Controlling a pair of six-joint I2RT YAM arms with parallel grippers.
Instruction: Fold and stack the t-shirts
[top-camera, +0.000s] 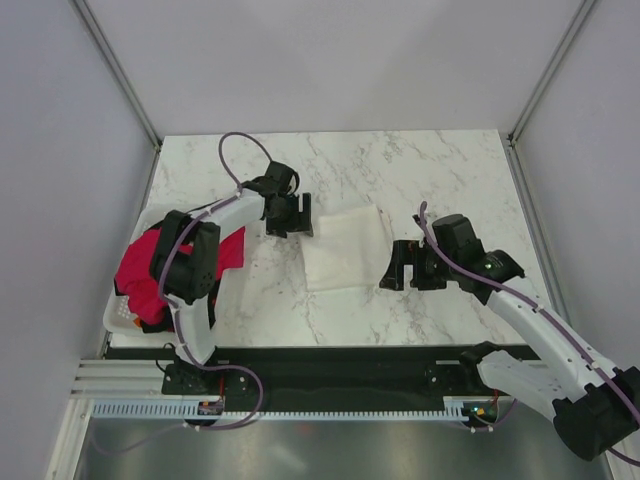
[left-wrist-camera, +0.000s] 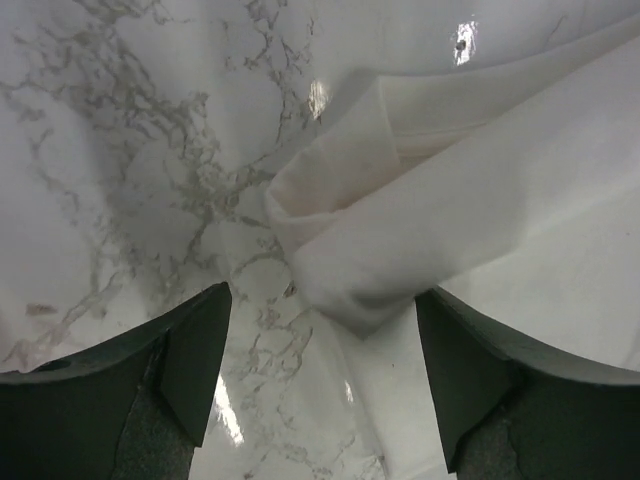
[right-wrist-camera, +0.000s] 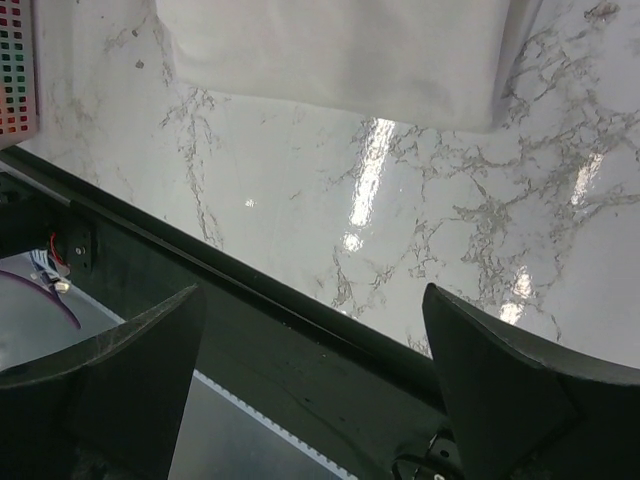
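Beside the white t-shirt (top-camera: 340, 250), left gripper (left-wrist-camera: 322, 300) and right gripper (right-wrist-camera: 312, 295) gape empty; pinch its seemingly doubled corner through both layers.

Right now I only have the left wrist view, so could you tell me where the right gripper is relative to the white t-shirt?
Observer: The right gripper is open and empty, beside the white t-shirt's right edge, opposite your left gripper.
Operator: Thank you. Is the whole shirt folded?
Observer: Yes, it lies mid-table as a compact folded rectangle.
Operator: And are there other shirts?
Observer: A red-pink t-shirt is heaped in the basket at the table's left edge, partly under the left arm.
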